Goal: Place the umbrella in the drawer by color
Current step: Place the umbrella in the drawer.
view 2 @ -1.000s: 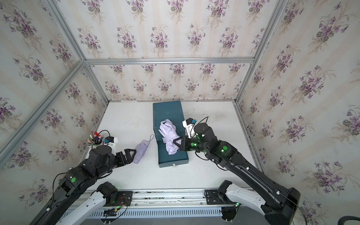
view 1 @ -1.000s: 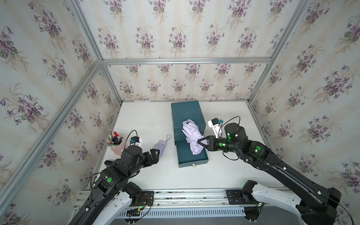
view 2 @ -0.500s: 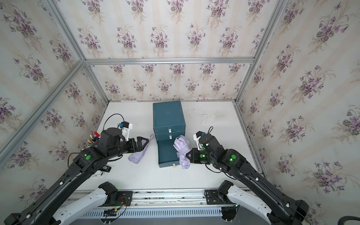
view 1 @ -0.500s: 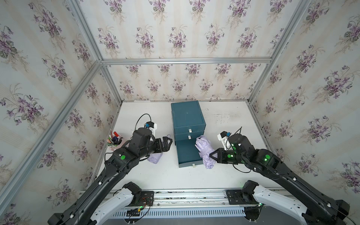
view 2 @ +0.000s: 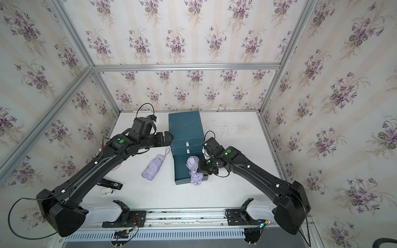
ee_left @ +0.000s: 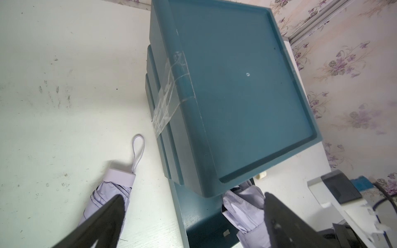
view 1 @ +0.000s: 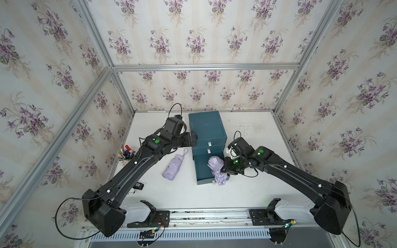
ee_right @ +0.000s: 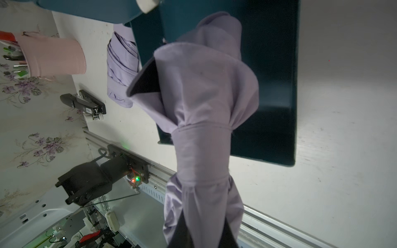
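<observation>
A teal drawer cabinet (view 1: 206, 126) (view 2: 185, 126) stands at mid table with its bottom drawer (view 1: 200, 169) (view 2: 180, 171) pulled out. My right gripper (view 1: 225, 171) (view 2: 202, 169) (ee_right: 204, 236) is shut on a loosely bundled lilac umbrella (view 1: 217, 165) (view 2: 193, 165) (ee_right: 204, 96), held over the drawer's right side and front corner. A second lilac umbrella (view 1: 173, 167) (view 2: 153, 166) (ee_left: 107, 193), folded, lies on the table left of the drawer. My left gripper (view 1: 193, 138) (view 2: 165, 137) (ee_left: 193, 196) is open and holds nothing, by the cabinet's upper left edge.
A pink cup of pens (view 1: 125, 153) (ee_right: 53, 58) stands at the table's left edge. A black stapler (view 1: 137, 185) (view 2: 109, 184) lies front left. Flowered walls close in the table on three sides, and a metal rail runs along its front.
My left arm has swung from the front left up to the cabinet's left side. My right arm has carried the umbrella from above the cabinet down toward the drawer's front right.
</observation>
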`<state>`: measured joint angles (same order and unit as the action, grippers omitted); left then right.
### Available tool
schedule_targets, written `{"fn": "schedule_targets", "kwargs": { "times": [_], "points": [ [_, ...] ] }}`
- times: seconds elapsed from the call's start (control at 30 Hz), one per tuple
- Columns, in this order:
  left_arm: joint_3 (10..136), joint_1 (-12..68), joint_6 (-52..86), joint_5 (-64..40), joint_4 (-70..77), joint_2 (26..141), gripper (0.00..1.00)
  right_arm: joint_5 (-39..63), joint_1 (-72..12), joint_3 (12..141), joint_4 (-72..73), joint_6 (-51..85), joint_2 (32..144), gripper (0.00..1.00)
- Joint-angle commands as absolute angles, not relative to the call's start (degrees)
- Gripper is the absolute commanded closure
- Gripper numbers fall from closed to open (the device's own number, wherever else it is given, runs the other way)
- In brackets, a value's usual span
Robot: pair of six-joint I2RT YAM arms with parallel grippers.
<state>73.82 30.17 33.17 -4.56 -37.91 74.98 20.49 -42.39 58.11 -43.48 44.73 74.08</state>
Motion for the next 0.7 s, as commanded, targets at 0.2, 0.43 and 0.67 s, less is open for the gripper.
{"fn": "schedule_targets", "kwargs": {
  "times": [0.2, 0.43, 0.67],
  "points": [
    [74.4, 28.7, 31.0, -5.7, -39.0, 76.6, 0.01, 19.6, -38.9, 61.0, -37.4, 42.5, 81.8, 1.00],
    [72.0, 28.7, 30.7, -6.5, -39.6, 74.8, 0.01, 18.6, -38.7, 59.0, -32.2, 43.8, 84.6, 1.00],
    [69.6, 28.6, 30.4, -6.5, -40.8, 71.6, 0.02, 14.0, -38.7, 55.4, -27.0, 43.9, 84.7, 1.00]
  ]
}}
